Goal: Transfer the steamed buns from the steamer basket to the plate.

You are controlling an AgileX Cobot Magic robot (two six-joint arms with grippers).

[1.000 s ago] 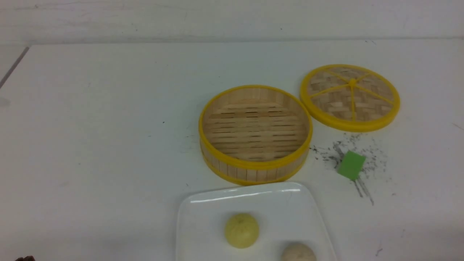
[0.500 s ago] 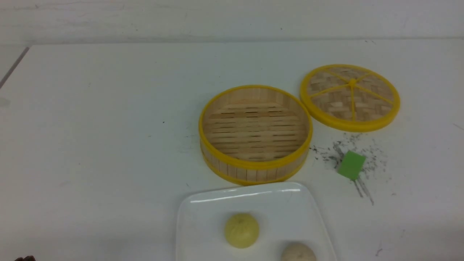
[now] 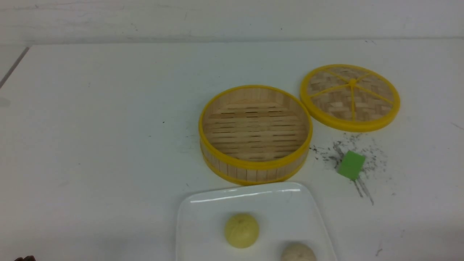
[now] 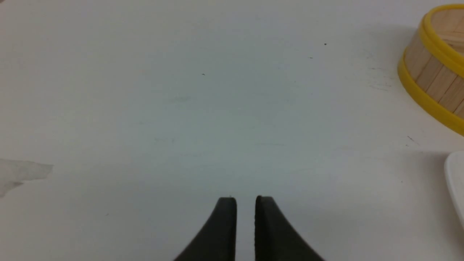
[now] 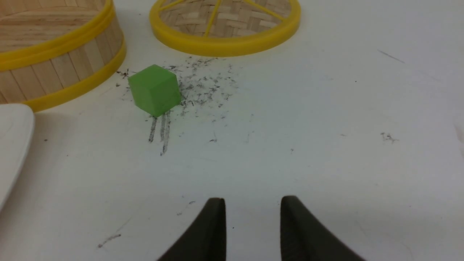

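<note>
Two buns sit on the plate point(image 3: 203, 217) below the empty basket point(image 3: 255, 166): the yellow bun point(image 3: 241, 230) whole, the beige bun point(image 3: 298, 252) cut off by the front view's lower edge. Left gripper point(image 4: 245, 203) shows a narrow gap between its fingertips, holding nothing; right gripper point(image 5: 252, 204) stands slightly wider apart, well short of the cube point(image 5: 155, 89) and lid point(image 5: 224, 40).

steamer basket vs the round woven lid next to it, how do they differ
The steamer basket is deep, with tall bamboo walls and a slatted floor; the lid is flat and shallow with a woven face. The lid has yellow spokes meeting at its centre; the basket has none. Both are round, bamboo, yellow-rimmed, and rest on the table.
</note>
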